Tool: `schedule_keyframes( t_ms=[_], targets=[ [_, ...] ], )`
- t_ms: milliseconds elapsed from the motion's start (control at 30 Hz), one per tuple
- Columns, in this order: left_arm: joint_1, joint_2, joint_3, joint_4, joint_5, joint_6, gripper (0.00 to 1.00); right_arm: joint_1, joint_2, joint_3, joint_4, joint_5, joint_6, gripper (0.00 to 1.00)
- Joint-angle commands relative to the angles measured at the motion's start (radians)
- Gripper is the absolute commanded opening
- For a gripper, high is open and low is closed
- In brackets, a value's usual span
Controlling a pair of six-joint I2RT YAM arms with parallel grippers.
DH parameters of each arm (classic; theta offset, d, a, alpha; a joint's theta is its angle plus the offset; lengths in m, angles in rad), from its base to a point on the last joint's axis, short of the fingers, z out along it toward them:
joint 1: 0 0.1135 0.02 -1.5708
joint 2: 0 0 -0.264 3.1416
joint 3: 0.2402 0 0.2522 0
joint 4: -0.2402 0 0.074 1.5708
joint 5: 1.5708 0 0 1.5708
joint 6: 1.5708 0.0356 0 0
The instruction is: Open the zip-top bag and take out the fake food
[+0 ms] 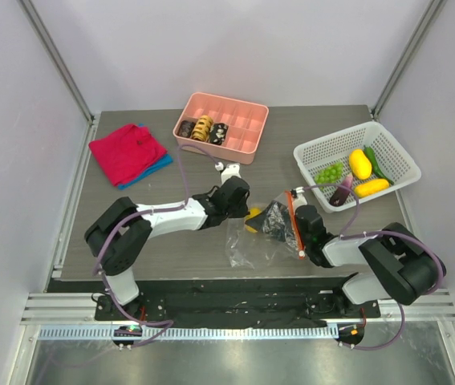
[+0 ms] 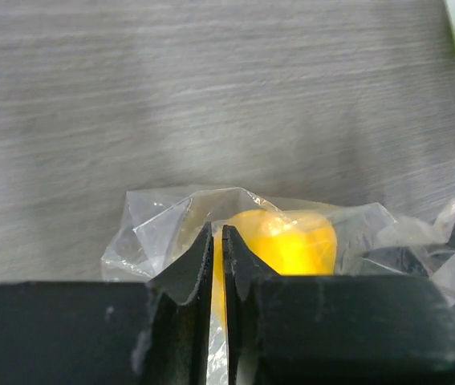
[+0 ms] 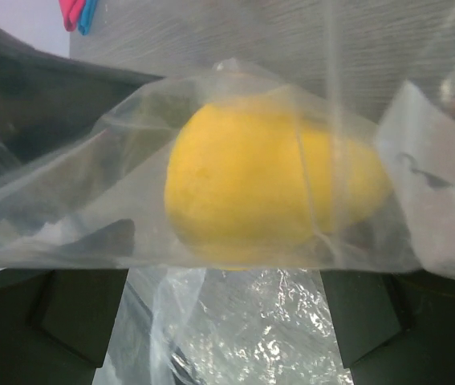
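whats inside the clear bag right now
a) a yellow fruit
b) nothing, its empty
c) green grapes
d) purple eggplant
A: a yellow fruit shows through the plastic of the clear bag in both wrist views, while the eggplant and grapes lie in the white basket.

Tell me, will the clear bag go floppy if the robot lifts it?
Probably floppy: the bag is thin, crinkled plastic lying in folds. Its shiny film looks slippery. The round yellow fruit inside would likely drag one end down.
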State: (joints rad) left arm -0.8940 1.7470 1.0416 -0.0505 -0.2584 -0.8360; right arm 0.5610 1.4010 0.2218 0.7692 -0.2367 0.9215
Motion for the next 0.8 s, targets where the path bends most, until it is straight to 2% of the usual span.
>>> schedule_keyframes(
  t_ms=[0, 100, 433, 667, 767],
  targets=[
    [0.000, 0.026, 0.023, 0.182, 0.103, 0.043, 0.09, 0.004, 0.030, 0.036, -0.051, 0.045, -0.075, 1.00],
    [0.000, 0.026, -0.044, 0.286, 0.143, 0.026, 0.09, 0.004, 0.046, 0.044, -0.057, 0.045, -0.105, 1.00],
    [-0.022, -0.018, -0.207, 0.403, 0.188, -0.044, 0.05, 0.004, 0.038, 0.085, -0.146, 0.114, -0.231, 1.00],
    [-0.089, -0.107, -0.287, 0.376, 0.134, -0.080, 0.04, 0.005, 0.053, 0.114, -0.149, 0.108, -0.294, 1.00],
    [-0.091, -0.182, -0.319, 0.307, 0.053, -0.104, 0.03, 0.005, 0.047, 0.116, -0.166, 0.073, -0.296, 1.00]
  ],
)
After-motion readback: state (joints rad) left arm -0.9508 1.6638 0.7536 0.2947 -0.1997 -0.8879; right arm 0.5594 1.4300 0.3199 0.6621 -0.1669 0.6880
